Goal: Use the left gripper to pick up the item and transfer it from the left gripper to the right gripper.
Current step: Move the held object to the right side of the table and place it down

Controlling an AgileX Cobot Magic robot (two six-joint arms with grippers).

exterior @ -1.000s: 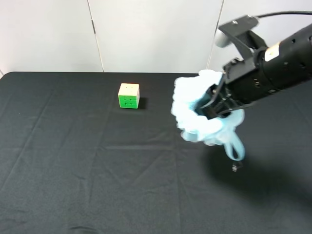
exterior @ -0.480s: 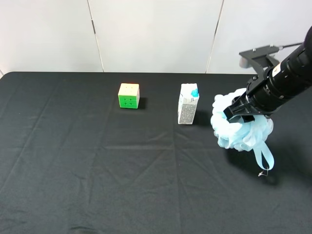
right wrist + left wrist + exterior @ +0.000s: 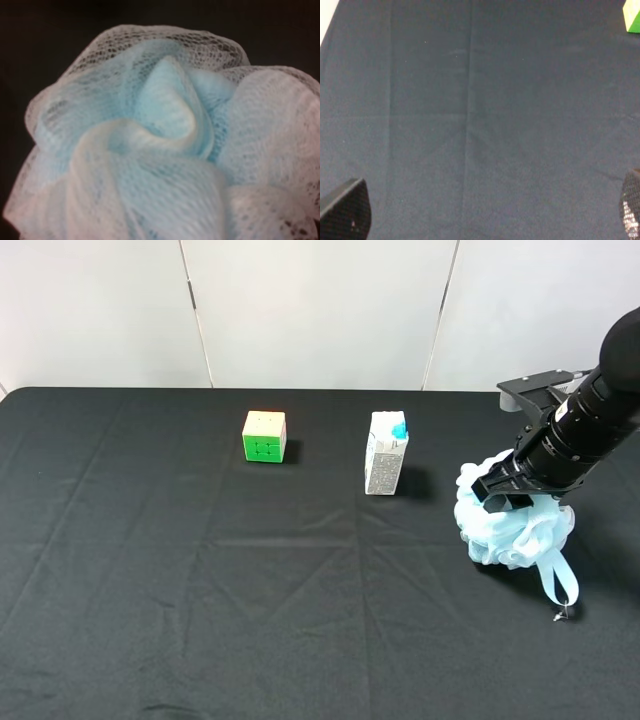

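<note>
The right gripper [image 3: 503, 490], a black cylindrical arm end, presses its fingers down into the top of a fluffy light-blue mesh bath pouf [image 3: 512, 524], clamped on its gathered netting. The ball-shaped pouf sits low at the desk's right side, apparently on the cloth, and a glossy pale-blue ribbon loop [image 3: 556, 583] trails from beneath it across the fabric. In the right wrist view the open-weave net [image 3: 165, 145] fills the frame in soft crumpled folds, hiding the fingers themselves.

Just beyond the pouf, on the side away from the right arm, stands a small upright white-and-blue carton [image 3: 385, 452] with a speckled grey face. Farther out in the same direction rests a green-and-yellow puzzle cube [image 3: 264, 435], well apart from the fingers.

The left gripper [image 3: 480, 220] hangs over a bare stretch of creased black cloth covering the desk [image 3: 150, 570]; only two dark textured fingertips [image 3: 347, 212] show at opposite edges, spread wide with nothing between them.
</note>
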